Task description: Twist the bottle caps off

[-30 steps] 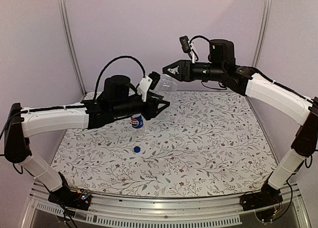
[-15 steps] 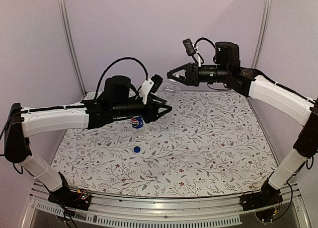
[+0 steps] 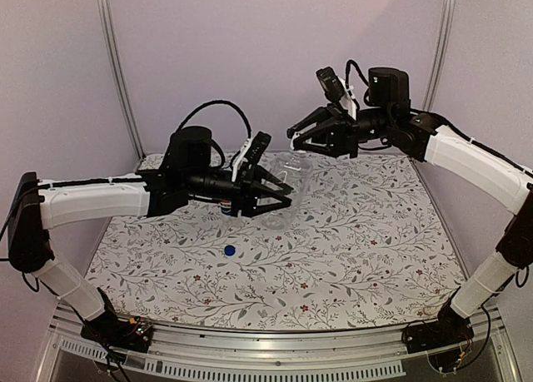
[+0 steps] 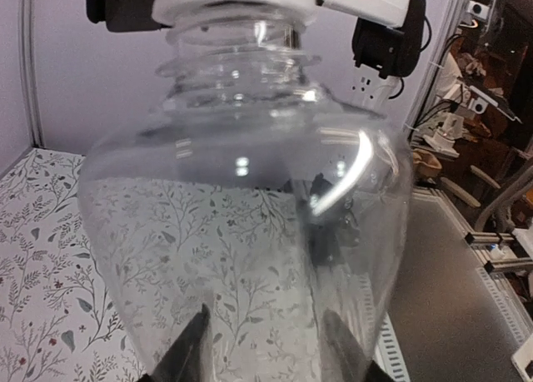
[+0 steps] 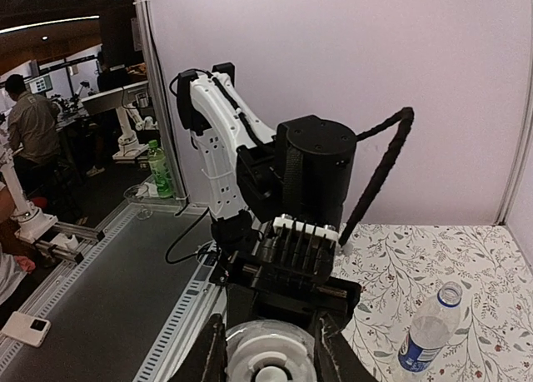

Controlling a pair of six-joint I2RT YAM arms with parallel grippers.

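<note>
While the short clear unlabelled plastic bottle (image 4: 241, 191) hangs in the air between the two arms, above the far middle of the floral-patterned surface (image 3: 358, 240), we see it as a bulbous, smooth-walled shape that narrows to a ribbed, threaded neck. Its thin plastic is see-through, with bright glints, and the leaf print shows through it. The left claw (image 3: 279, 197) is clamped on the bottle's lower body, one dark finger (image 4: 187, 357) on each side. On the neck sits the white round plastic screw cap (image 5: 265, 355), wide and flat-topped, with a raised ring in the middle. The right claw (image 3: 310, 141) is closed on this cap, its fingers pressed to the rim on both sides. The taller clear plastic bottle with a blue Pepsi label (image 5: 427, 328) stands upright on the surface, partly behind the left arm in the top view, its mouth open. The bright blue round plastic cap (image 3: 229, 250) lies alone on the surface, nearer the arm bases than that bottle and apart from it.
</note>
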